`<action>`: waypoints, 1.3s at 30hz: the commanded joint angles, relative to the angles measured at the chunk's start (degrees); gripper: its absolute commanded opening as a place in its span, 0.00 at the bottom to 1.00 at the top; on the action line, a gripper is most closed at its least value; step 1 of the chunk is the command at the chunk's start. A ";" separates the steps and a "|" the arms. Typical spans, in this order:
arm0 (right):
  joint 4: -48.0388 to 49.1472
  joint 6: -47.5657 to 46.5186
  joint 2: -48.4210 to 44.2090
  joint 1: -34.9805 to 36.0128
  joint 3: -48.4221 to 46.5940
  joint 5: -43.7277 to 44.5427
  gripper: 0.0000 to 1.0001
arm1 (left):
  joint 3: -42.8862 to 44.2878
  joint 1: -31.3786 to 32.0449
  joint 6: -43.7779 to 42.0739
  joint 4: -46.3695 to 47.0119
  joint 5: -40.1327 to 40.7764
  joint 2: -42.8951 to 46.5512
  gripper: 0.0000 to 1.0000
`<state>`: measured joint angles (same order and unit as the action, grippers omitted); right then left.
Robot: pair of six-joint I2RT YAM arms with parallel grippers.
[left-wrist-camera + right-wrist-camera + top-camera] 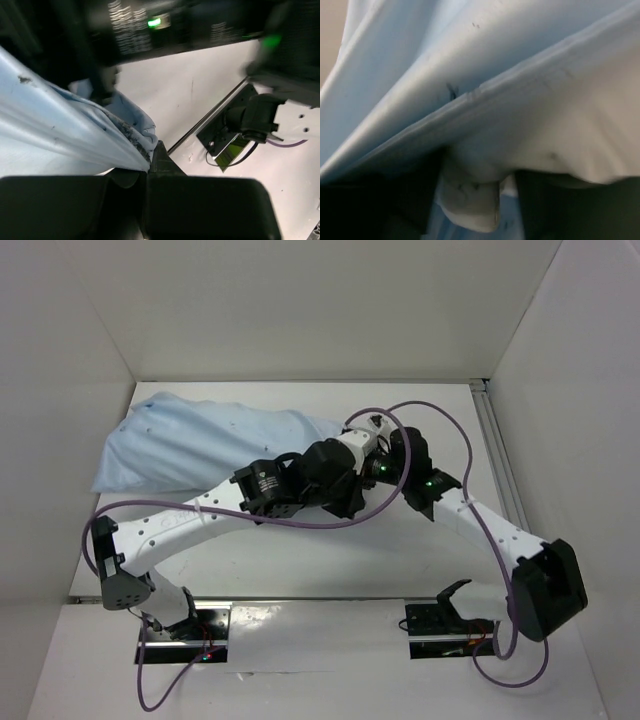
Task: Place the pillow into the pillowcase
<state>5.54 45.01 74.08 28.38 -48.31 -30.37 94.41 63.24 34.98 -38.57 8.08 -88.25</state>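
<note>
While both arms are reaching in over the counter [330, 560], the overhead view is showing the pillowcase [200, 445] lying in the upper left of the frame. It is swelling fat and rounded rather than flat, so I am guessing the pillow is sitting inside it; no white pillow is showing on its own anywhere. The left arm [190, 515] and right arm [480, 525] are meeting at the sack's right-hand end, near the centre of the frame. I am taking that end for the mouth, though their wrists are covering it.

From the left wrist, the left hand [150, 162] is pinching the thin blue cloth at bottom centre, closed tight on it. The fabric is stretching away in smooth, taut pleats toward the upper left, probably to hold the opening steady. Its edge by the grip is looking crumpled and dark-smudged.

From the right wrist, soft cloth is filling nearly the whole frame, bluish at upper left and whiter toward the right, with a raised seam [530, 65] running diagonally. The right hand [477, 205] is standing open at the bottom, its dark fingers [385, 205] apart and clamping nothing. A pale lobe of cloth [467, 192] is hanging loosely between them; I cannot tell whether it is pillow or case.
</note>
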 commanded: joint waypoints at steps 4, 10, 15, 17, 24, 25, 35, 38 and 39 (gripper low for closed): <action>-26.43 -10.56 -13.51 0.27 0.06 25.13 0.76 | -8.88 2.76 4.04 9.13 -2.19 10.10 0.06; -40.77 -9.95 -24.77 -1.57 1.11 36.14 0.78 | -6.53 2.76 2.90 -5.10 0.18 8.36 1.00; -41.59 -4.68 -31.19 -1.57 2.52 43.90 0.73 | 0.85 2.15 -1.84 -8.63 5.72 4.06 0.96; -37.45 -4.15 -31.19 -2.10 3.84 44.43 0.68 | 4.99 0.21 -4.21 -8.02 6.34 0.90 0.64; -21.92 -3.62 -15.57 -5.25 0.77 40.49 0.42 | 39.91 -13.49 -7.11 -15.99 4.39 -25.46 0.49; -20.24 -3.10 -14.85 -6.31 1.29 39.26 0.42 | 42.06 -14.28 -7.99 -16.01 5.27 -27.66 0.71; 2.63 2.10 -4.40 -26.71 9.47 1.21 0.69 | 42.08 -17.80 -13.27 -9.06 7.39 -37.60 0.82; 8.42 2.88 1.57 -26.71 9.47 -6.35 0.75 | 42.96 -17.80 -13.27 -10.21 6.78 -39.55 0.82; 9.74 3.41 3.07 -25.84 9.47 -8.28 0.76 | 42.96 -17.80 -13.27 -10.21 6.17 -40.15 0.82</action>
<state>4.99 46.92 74.04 1.65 -39.29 -26.92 135.37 45.19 23.86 -49.71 14.28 -126.91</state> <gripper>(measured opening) 0.749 0.823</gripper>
